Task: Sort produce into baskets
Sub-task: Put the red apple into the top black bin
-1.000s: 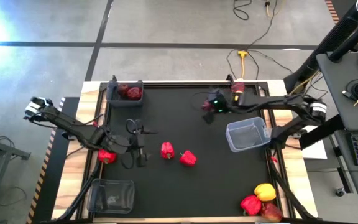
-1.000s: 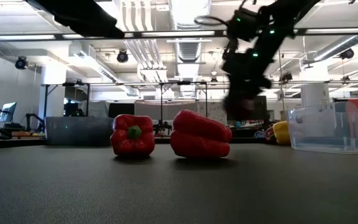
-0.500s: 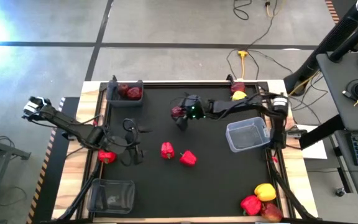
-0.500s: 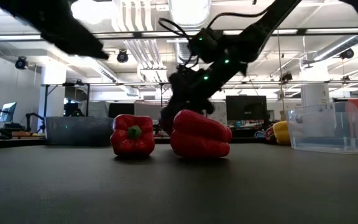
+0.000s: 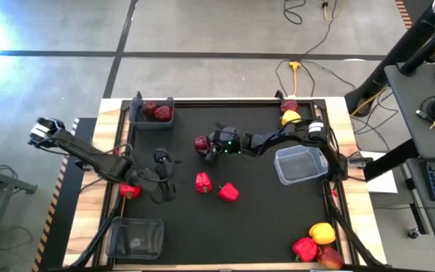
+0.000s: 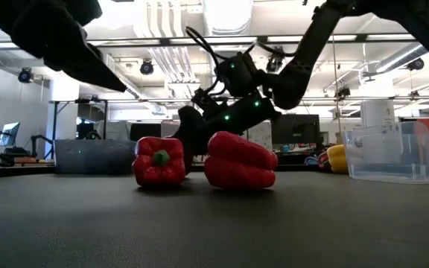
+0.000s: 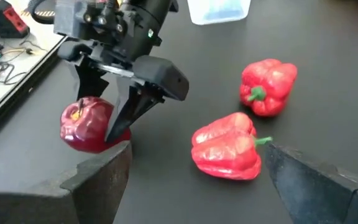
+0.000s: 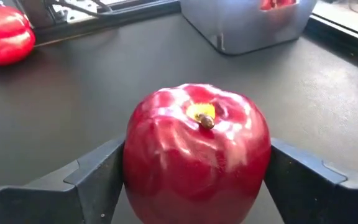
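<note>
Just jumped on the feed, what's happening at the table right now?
The right gripper is shut on a dark red apple, holding it over the middle of the mat, on the side towards the grey tub at the far left corner that already has two dark fruits in it. The left gripper hangs open near two red peppers lying loose mid-table. The clear tub on the right looks empty.

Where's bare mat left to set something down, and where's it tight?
Free: the black mat between the empty grey tub and the corner pile with the yellow pepper. Crowded: mid-mat, where the right gripper holds the dark red apple above two red bell peppers, beside the left gripper.
</note>
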`<action>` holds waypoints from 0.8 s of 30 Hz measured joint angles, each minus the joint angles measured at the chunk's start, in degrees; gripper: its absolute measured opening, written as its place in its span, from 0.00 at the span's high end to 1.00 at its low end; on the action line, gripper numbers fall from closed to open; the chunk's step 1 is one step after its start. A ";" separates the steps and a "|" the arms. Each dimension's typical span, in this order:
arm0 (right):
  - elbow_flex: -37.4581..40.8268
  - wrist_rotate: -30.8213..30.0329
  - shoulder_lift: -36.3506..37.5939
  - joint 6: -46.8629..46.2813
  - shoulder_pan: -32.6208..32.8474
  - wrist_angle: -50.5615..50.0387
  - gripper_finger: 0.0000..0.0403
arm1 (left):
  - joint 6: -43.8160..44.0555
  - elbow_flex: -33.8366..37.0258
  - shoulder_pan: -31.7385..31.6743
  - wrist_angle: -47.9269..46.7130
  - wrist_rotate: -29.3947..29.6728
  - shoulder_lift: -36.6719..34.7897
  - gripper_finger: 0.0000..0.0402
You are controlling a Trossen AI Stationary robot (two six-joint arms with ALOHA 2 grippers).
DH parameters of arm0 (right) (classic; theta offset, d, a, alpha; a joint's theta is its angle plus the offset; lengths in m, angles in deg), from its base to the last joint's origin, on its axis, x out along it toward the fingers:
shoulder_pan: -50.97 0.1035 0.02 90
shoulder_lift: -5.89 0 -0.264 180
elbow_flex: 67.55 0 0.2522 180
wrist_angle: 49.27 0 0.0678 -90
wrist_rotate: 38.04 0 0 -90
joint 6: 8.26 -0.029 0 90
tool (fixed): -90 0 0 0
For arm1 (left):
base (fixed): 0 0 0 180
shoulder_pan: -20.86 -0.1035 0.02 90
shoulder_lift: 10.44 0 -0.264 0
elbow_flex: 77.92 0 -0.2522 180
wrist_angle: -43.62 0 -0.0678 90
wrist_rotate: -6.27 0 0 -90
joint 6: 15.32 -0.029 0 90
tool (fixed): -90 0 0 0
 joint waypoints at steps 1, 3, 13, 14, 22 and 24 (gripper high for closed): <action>-0.02 0.16 -0.17 -0.04 0.09 -0.14 0.15 | -0.63 -0.26 -0.06 -0.03 0.23 0.60 0.14; 0.07 0.13 -0.70 0.19 0.33 -0.84 0.11 | -1.61 -0.89 -0.20 1.00 2.55 1.49 0.14; 0.12 0.15 4.29 5.77 1.23 -10.41 0.07 | -2.88 -2.73 -1.29 6.94 11.75 2.81 0.14; 0.15 0.16 5.54 6.51 1.23 -13.25 0.07 | -3.32 -3.21 -1.29 6.92 11.67 2.81 0.14; 0.19 -3.91 17.26 7.13 1.93 -41.09 0.07 | -3.57 -5.45 -3.97 4.71 10.54 2.82 0.14; 1.02 -6.94 20.85 5.84 3.28 -45.00 0.07 | -2.86 -5.22 -6.85 4.90 8.40 2.86 0.14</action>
